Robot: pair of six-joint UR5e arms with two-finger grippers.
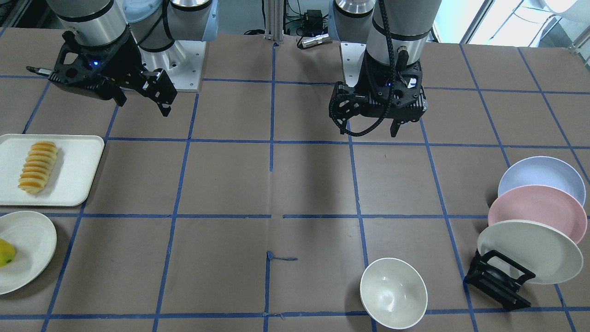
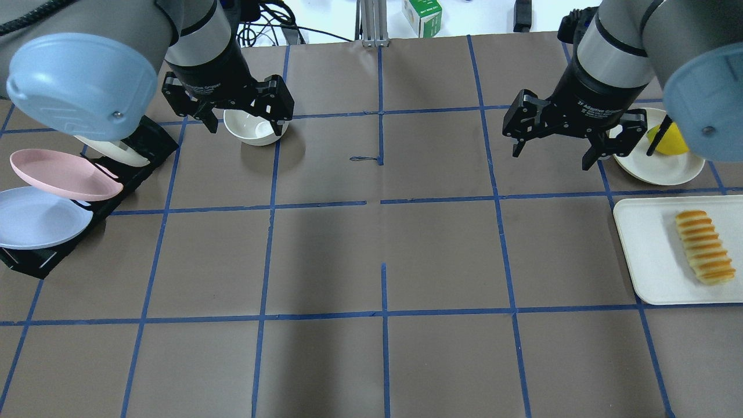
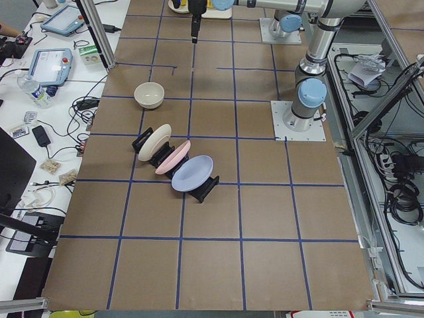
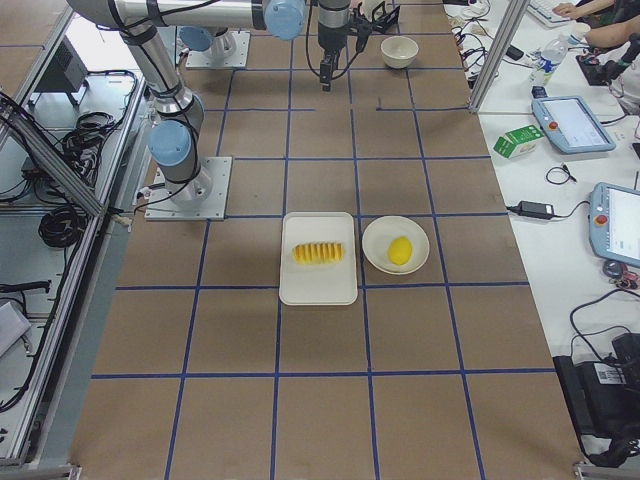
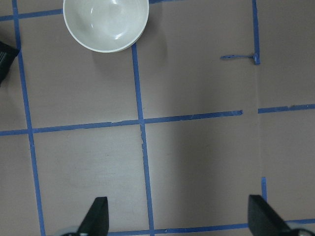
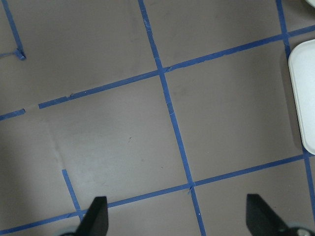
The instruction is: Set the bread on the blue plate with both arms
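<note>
The bread (image 1: 39, 166), a ridged yellow-orange loaf, lies on a white tray (image 1: 78, 180) on the robot's right side; it also shows in the overhead view (image 2: 702, 247) and the exterior right view (image 4: 318, 252). The blue plate (image 1: 541, 177) stands tilted in a black rack (image 1: 500, 279) on the robot's left side, behind a pink plate (image 1: 537, 212); it also shows in the overhead view (image 2: 38, 217). My left gripper (image 1: 371, 131) hangs open and empty above the table, well apart from the rack. My right gripper (image 1: 144, 105) is open and empty, above the table beside the tray.
A cream plate (image 1: 530, 251) stands at the rack's front. A white bowl (image 1: 393, 293) sits near the rack, below my left gripper in the overhead view (image 2: 252, 125). A yellow-green fruit (image 1: 5, 252) lies on a white plate (image 1: 32, 249) next to the tray.
</note>
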